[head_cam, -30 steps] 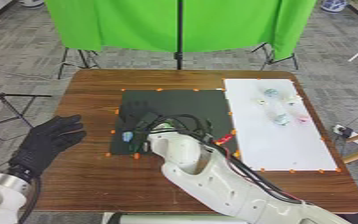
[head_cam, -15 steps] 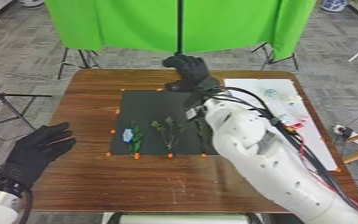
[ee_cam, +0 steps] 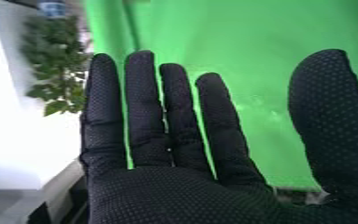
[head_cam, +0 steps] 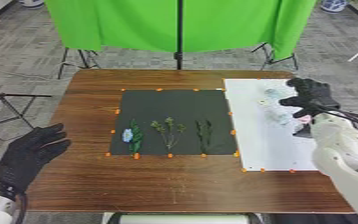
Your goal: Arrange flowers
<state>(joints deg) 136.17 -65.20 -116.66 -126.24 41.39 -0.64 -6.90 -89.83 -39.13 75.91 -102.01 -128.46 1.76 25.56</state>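
In the head view my right hand (head_cam: 312, 98) is over the far right part of the white sheet (head_cam: 278, 152), near pale flowers (head_cam: 279, 116) that it partly covers. The right wrist view has my right hand (ee_cam: 180, 185) with straight fingers and the thumb spread apart, holding nothing. My left hand (head_cam: 31, 152) is at the table's left edge, fingers relaxed. On the black mat (head_cam: 167, 102) lie a blue flower with green leaves (head_cam: 128, 135), a thin branching stem (head_cam: 168, 133) and a narrow leafy stem (head_cam: 205, 135), side by side.
Orange markers line the edges of mat and sheet. The brown table (head_cam: 158, 185) extends in front of them. A green cloth (head_cam: 131, 25) hangs behind on a stand, and a black tripod (head_cam: 7, 102) stands at the left.
My right hand has moved from the mat, past its far edge, to the white sheet on the right. The stems on the mat are now uncovered. My left hand has shifted slightly toward the left.
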